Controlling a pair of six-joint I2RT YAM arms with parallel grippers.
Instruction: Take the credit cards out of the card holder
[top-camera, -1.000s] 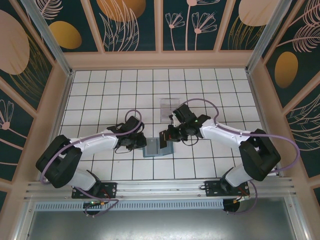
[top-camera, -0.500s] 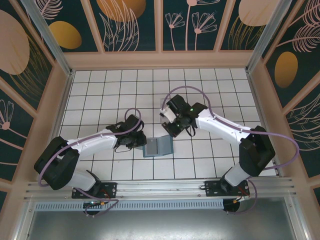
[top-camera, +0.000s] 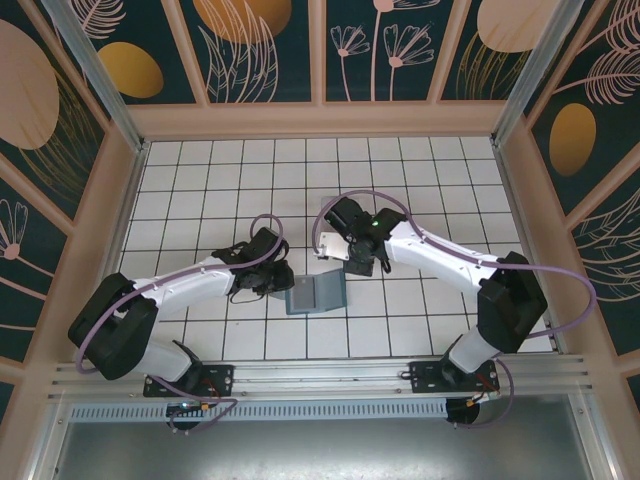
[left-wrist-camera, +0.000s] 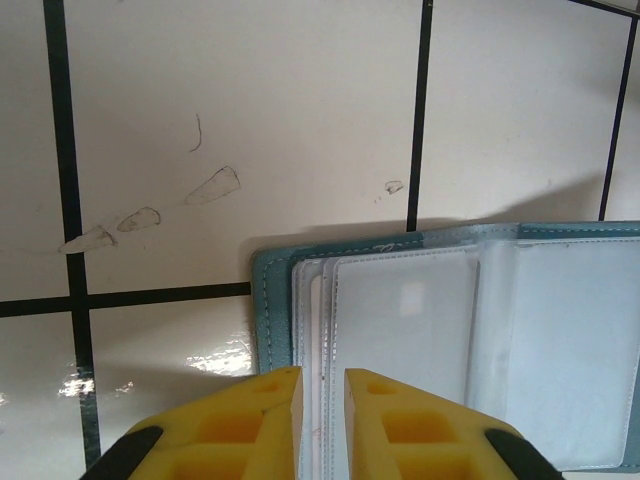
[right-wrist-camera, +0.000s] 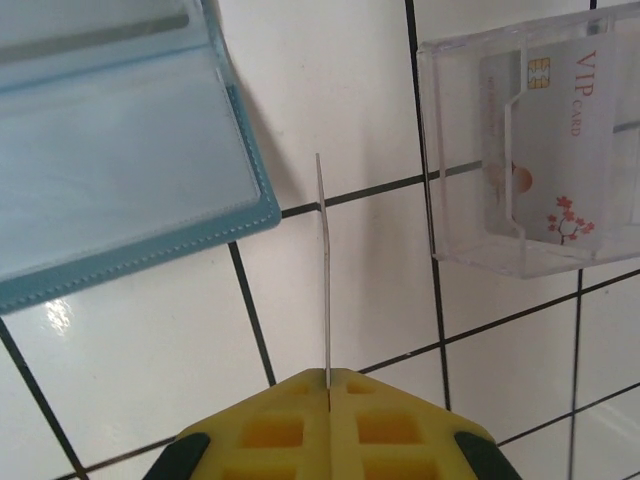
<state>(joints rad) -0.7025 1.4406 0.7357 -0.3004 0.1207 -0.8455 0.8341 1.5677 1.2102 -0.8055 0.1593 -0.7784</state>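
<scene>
Right wrist view: right hand (right-wrist-camera: 327, 385) clamped on a credit card (right-wrist-camera: 325, 270), edge-on, between card holder (right-wrist-camera: 120, 150) and clear tray (right-wrist-camera: 470, 255).
Mid-desk (right-wrist-camera: 330, 80), tilt it flat over the VIP card (right-wrist-camera: 560, 150) before releasing; left hand (left-wrist-camera: 322, 400) hovers part open over the card holder's edge.

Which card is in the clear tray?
The pale VIP card with chip and pink flowers; the other card is pinched edge-on in the right gripper, short of the tray.

Far rows and both side strips of the white tiled table (top-camera: 200, 180) lie open; mid-table the open teal-blue soft wallet (top-camera: 315, 295) and clear plastic tray (right-wrist-camera: 455, 150) stand close, bare tile between them
</scene>
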